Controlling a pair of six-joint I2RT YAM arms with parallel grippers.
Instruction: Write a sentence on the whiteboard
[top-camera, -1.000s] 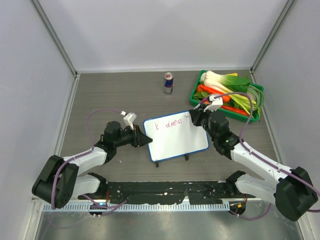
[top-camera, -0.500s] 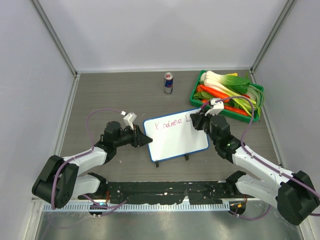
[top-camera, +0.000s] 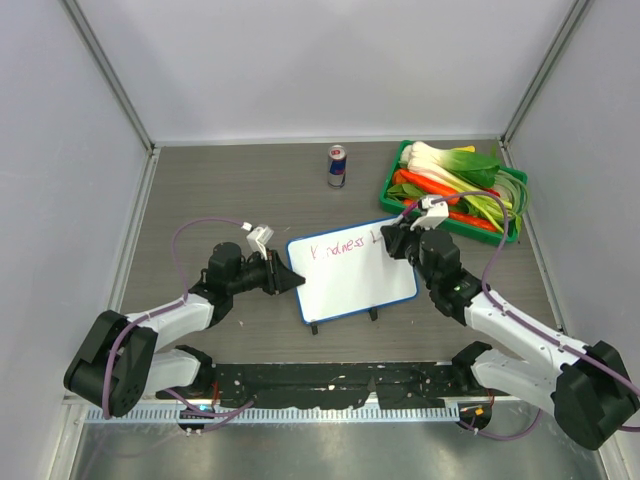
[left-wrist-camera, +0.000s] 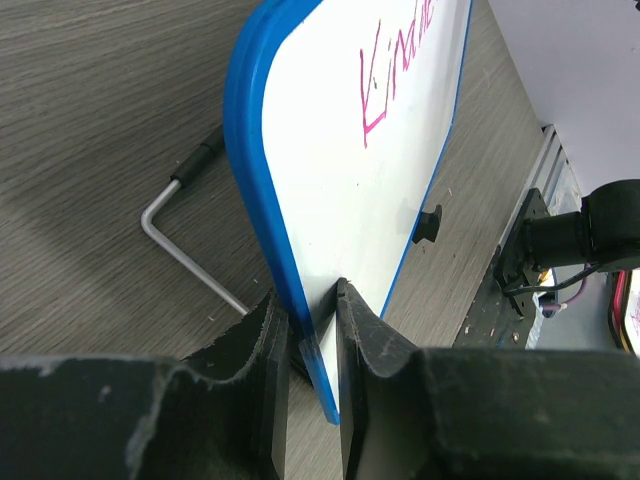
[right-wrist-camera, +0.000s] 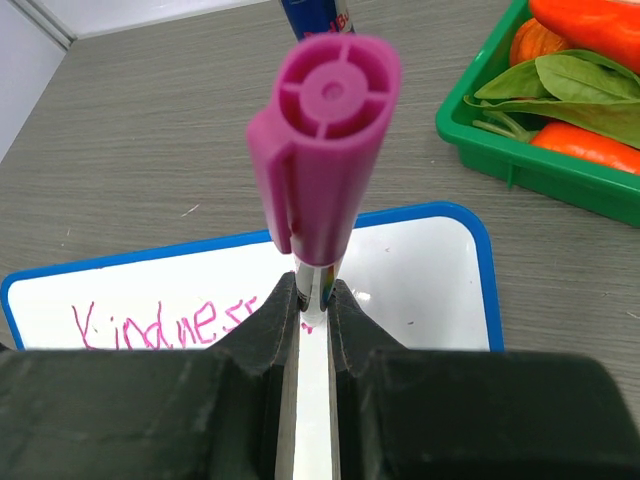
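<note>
whiteboard long axis L-R, L jaws clamp its L edge, R jaws pinch pink marker

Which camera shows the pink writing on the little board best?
The right wrist view: the pink writing is close and nearly face-on, reading "Kindness" before the marker blocks it. The left wrist view catches only the first letters, steeply slanted; the top view shows it tiny.

I am viewing a grey wood-grain surface under even, diffuse light. Plain pale panels are closing it in at the back and on both sides, and metal struts are running up the rear corners.
</note>
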